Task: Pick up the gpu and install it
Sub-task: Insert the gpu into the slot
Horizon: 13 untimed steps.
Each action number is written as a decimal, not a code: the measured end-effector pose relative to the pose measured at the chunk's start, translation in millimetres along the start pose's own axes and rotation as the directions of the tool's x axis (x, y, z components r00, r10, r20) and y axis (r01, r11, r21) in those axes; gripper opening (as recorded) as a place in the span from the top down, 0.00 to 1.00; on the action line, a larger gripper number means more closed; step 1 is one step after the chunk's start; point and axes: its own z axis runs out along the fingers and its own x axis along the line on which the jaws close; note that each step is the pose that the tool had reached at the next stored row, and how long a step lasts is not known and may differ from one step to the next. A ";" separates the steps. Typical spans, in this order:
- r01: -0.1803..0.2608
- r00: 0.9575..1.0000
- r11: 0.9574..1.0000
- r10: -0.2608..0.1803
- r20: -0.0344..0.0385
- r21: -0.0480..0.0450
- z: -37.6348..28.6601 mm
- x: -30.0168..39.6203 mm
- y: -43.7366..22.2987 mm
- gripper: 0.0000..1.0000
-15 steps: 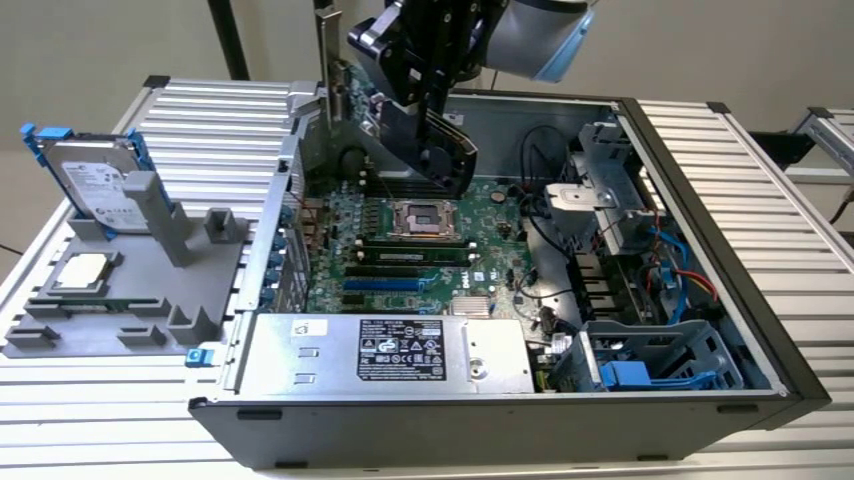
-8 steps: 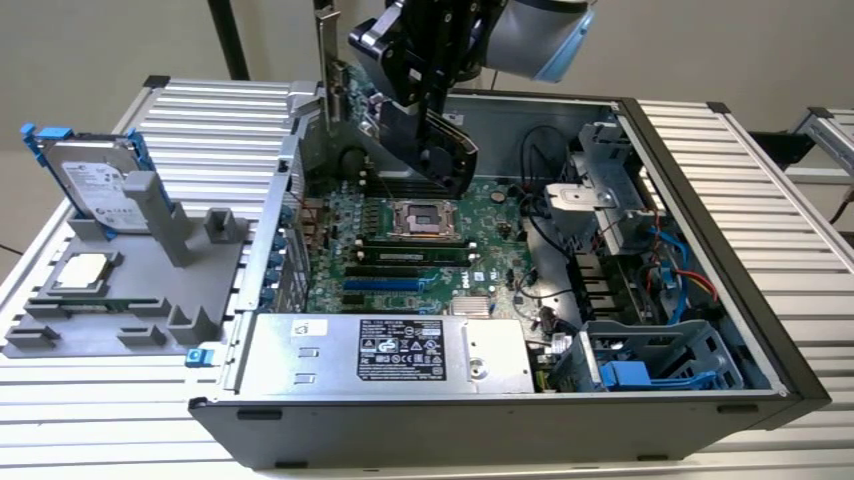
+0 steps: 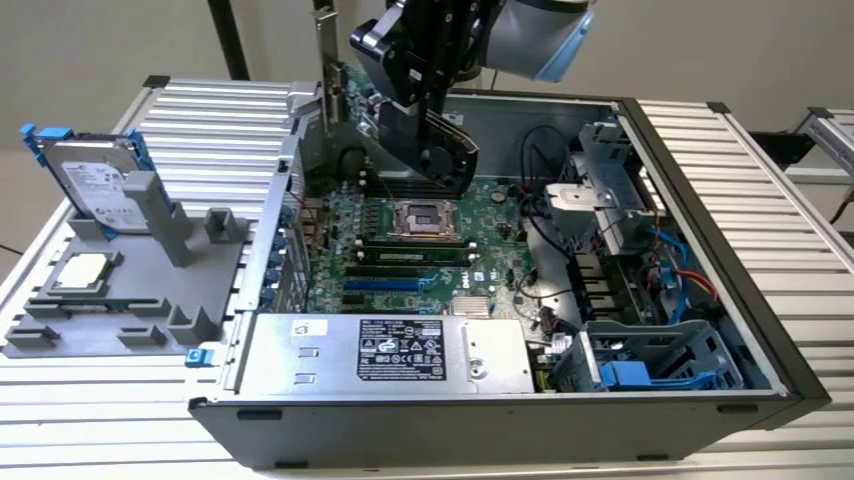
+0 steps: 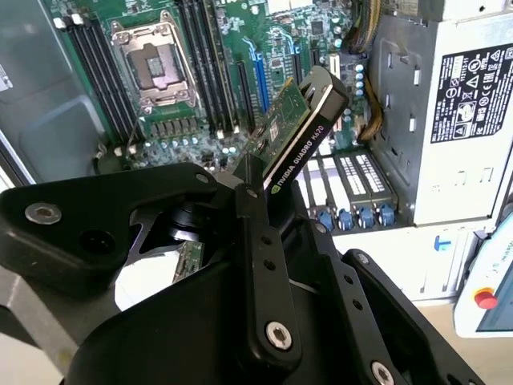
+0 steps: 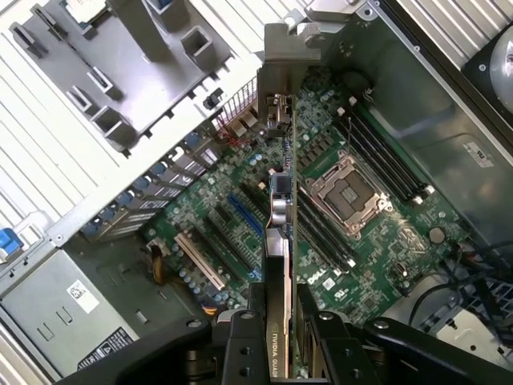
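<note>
The gpu point(image 3: 400, 135) hangs edge-down over the open computer case, its silver bracket point(image 3: 324, 60) toward the exterior view's left and its black cooler facing the exterior camera. My gripper point(image 3: 424, 95) is shut on the card's upper edge. In the first wrist view the gpu point(image 5: 280, 208) runs edge-on above the motherboard point(image 5: 240, 200), between the expansion slots and the CPU socket point(image 5: 346, 192), with my gripper point(image 5: 280, 337) clamped on it. In the second wrist view the gpu point(image 4: 300, 120) juts out past a finger point(image 4: 258, 241), tilted over the blue slot point(image 4: 260, 80).
The case's rear wall point(image 3: 287, 190) and the power supply point(image 3: 387, 350) bound the slot area. A drive cage point(image 3: 654, 360) and cables point(image 3: 681, 280) fill the exterior view's right. Outside the case, a grey fixture point(image 3: 134, 300) holds a hard drive point(image 3: 100, 180) and a CPU chip point(image 3: 83, 270).
</note>
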 end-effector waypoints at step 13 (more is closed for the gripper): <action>0.039 0.999 0.999 -0.039 -0.003 -0.001 0.0 0.0 0.0 1.00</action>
